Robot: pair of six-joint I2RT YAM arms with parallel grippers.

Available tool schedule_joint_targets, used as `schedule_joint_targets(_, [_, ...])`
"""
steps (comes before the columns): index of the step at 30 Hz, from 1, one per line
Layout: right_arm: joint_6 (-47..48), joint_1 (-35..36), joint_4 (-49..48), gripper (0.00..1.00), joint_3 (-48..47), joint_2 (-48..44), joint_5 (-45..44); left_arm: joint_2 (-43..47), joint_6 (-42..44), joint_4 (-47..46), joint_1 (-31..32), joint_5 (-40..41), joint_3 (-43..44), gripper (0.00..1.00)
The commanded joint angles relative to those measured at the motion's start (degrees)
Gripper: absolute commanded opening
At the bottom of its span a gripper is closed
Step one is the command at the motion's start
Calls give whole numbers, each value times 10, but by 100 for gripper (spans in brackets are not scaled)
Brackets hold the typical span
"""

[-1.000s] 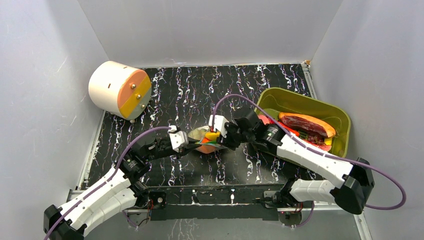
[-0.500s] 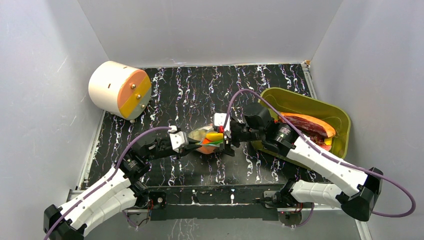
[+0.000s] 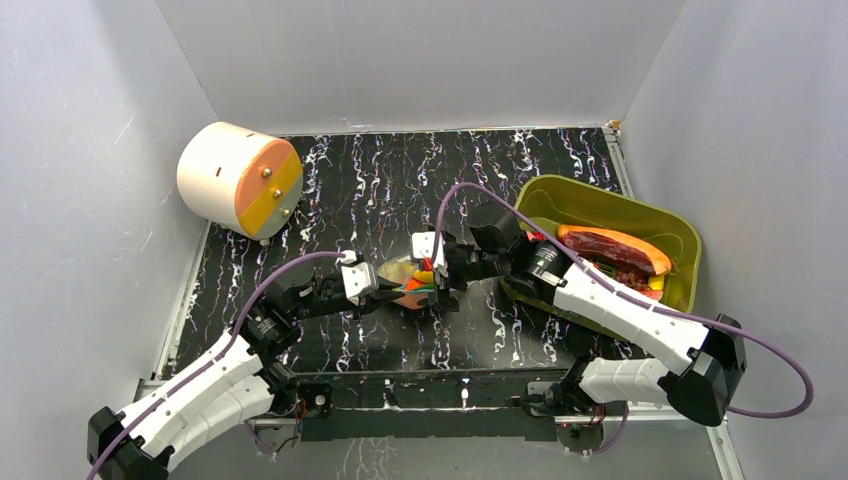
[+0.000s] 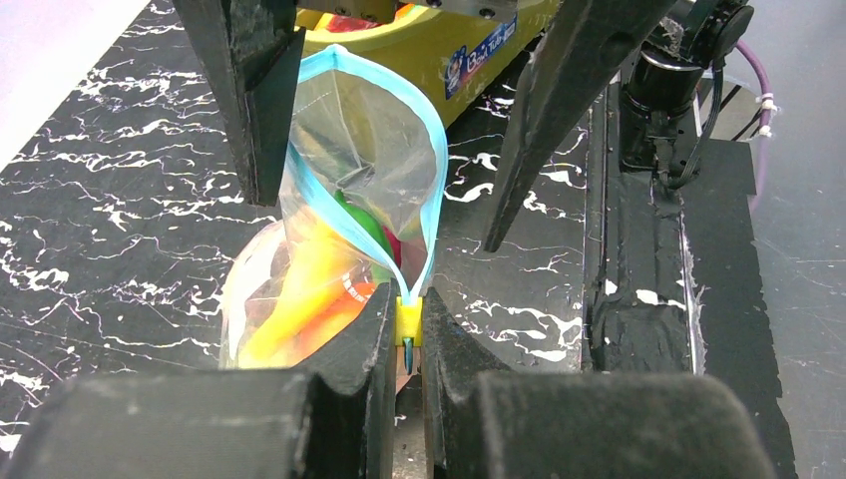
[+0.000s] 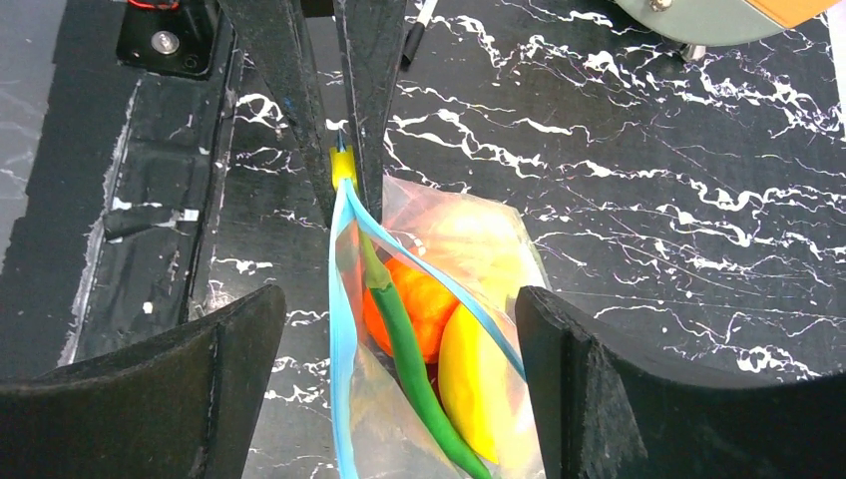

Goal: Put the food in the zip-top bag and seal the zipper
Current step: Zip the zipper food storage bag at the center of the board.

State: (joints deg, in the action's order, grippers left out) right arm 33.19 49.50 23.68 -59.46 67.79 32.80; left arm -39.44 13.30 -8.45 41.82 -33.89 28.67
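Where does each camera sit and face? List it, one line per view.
Top external: above and behind the bases, looking down on the table; both arms show.
Left wrist: on the left arm, facing the green bin; its left pincer, shut on the zip-top bag, shows.
Right wrist: on the right arm, facing the left pincer; its open right pincer straddles the bag.
Shared: both wrist views show the bag and the opposite pincer.
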Motion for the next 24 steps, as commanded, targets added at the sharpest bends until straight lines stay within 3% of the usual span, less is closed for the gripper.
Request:
schedule_joint_targets(1, [40,5,-42,81,-14,4,-5,1,0,-10,3,-21,29,0])
schedule_joint_targets(4, [50,7,-40,71,-8,8,1,2,-2,-7,3,-21,30,0])
schedule_joint_targets(7, [53,8,-41,42,3,6,-3,6,-12,-9,3,-18,31,0])
schedule_joint_targets(9, [54,8,-44,28,10,1,-10,9,-24,-15,3,-18,28,1])
schedule_joint_targets(14, [52,7,-61,1,29,-28,-20,33,-56,-19,3,-19,17,21])
schedule_joint_targets(18, [38,8,-79,0,48,-49,-23,69,-69,-7,3,8,-3,31])
schedule_joint_targets(24, [17,7,-92,0,58,-59,-23,83,-81,-18,3,20,-28,33])
